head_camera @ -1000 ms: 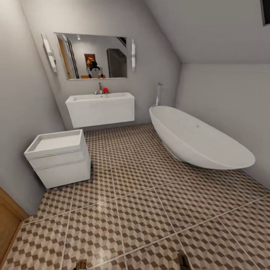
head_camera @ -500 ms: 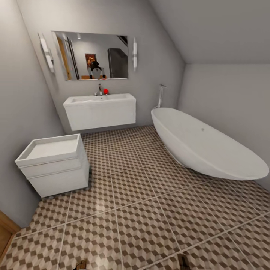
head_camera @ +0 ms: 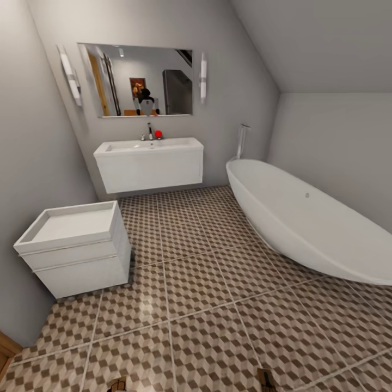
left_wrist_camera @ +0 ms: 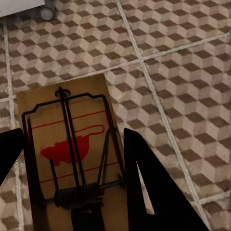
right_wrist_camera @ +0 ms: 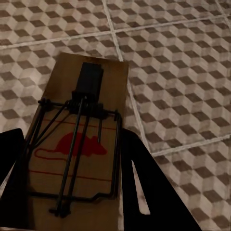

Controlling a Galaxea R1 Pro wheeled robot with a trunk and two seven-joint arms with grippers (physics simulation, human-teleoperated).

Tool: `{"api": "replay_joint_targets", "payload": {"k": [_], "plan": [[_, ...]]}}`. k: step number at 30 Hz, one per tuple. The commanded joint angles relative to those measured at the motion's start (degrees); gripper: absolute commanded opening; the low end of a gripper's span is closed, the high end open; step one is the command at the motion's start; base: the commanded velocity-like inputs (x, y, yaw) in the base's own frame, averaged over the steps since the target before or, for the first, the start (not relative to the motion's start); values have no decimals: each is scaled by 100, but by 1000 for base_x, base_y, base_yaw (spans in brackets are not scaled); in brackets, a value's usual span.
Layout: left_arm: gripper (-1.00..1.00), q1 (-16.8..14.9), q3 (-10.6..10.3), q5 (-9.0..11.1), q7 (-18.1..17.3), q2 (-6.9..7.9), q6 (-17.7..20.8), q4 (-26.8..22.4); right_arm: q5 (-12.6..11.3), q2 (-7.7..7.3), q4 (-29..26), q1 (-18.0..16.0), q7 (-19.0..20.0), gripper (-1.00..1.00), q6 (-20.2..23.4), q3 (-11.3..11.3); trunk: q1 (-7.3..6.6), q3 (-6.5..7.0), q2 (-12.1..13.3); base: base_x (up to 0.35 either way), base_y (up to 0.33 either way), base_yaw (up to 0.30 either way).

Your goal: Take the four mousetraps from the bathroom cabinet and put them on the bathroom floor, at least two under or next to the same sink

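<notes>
Two mousetraps show up close, one at each wrist. The left mousetrap [left_wrist_camera: 67, 154] is a tan wooden board with black wire bars, a coiled spring at its lower end and a red mouse outline printed across the middle. It sits in the lower left of the left wrist frame, between the two dark fingers of the left gripper [left_wrist_camera: 72, 192], whose jaws are closed on its edges. The right mousetrap [right_wrist_camera: 77, 149] looks alike, with a black rectangular plate near its upper end; it fills the left half of the right wrist frame, gripped between the jaws of the right gripper [right_wrist_camera: 72, 192]. Both traps are held above the bathroom floor [head_camera: 207, 305], patterned with brown, beige and white cubes and pale grout lines.

In the head view, small dark parts of both arms peek in at the bottom edge, low and close to the body. The sink [head_camera: 149, 160] hangs at upper centre under a mirror [head_camera: 136, 80], a bathtub [head_camera: 310, 223] lies at right, and a white wheeled unit [head_camera: 76, 247] stands at left.
</notes>
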Motion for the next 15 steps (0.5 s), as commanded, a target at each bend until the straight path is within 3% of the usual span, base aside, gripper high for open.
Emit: {"api": "replay_joint_targets", "payload": {"k": [1,9,15], "plan": [[-100,-10,-22,-60,55,-2,-26,23,12,-2,3,-3,-43,-100,-14,14,3,-5,-2,331,0,129],[-100,-10,-22,-60,53,-2,-26,23,12,-2,3,-1,-43,-100,-14,14,3,-5,-2,331,0,126],[-100,-10,-22,-60,53,-2,-26,23,12,-2,3,0,-43,-100,-12,14,3,-5,-2,331,-12,24]]}}
